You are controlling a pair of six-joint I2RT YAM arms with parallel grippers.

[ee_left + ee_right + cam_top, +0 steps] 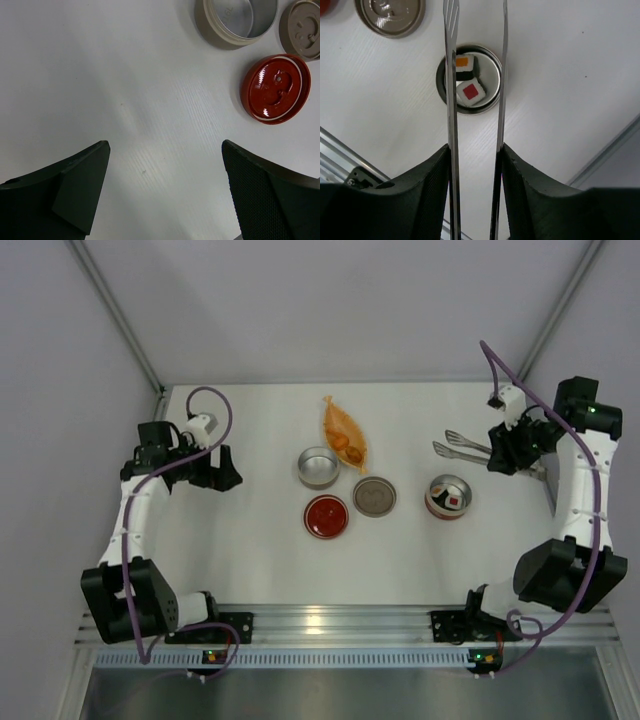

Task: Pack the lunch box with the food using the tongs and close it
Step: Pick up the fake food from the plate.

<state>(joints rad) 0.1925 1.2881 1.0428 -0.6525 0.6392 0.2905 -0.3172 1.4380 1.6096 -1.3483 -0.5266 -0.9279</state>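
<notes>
Tongs pinched in the right gripper by the desk's right edge; left gripper spread wide.

On the white desk (260, 560), the left gripper (225, 475) hangs near the left edge with its fingers far apart over bare surface. Its wrist view cuts off the empty steel lunch box (210, 25) and the tan lid (302, 30), but shows the red lid (276, 88) whole. Only the overhead view takes in the orange net bag (343, 430) toward the far edge, with orange-brown lumps (347, 447) too small to make out. The right gripper (476, 150) presses both arms of the tongs (451, 100), their joined end sticking out behind it. Below them is a steel bowl (497, 87) with two white cubes (471, 92), one half behind a tong arm.
</notes>
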